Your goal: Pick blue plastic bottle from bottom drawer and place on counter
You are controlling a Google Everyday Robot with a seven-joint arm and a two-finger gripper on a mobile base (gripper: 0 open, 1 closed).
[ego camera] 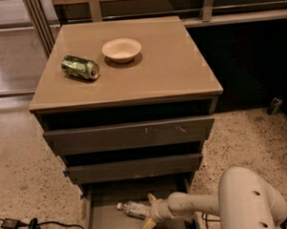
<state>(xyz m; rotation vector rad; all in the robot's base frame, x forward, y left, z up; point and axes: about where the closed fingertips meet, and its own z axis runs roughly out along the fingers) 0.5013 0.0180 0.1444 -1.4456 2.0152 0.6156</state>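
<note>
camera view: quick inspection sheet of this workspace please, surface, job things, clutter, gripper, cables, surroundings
surface: counter, glossy tan, bears two items.
job's things: blue plastic bottle lies on its side in the open bottom drawer; not yet on the counter.
clutter: green can on its side and white bowl upright, apart, on the counter.
grippers: gripper inside the bottom drawer, fingers open either side of the bottle's end.
cables: black cable on the floor, left of the cabinet.
surroundings: speckled floor.
</note>
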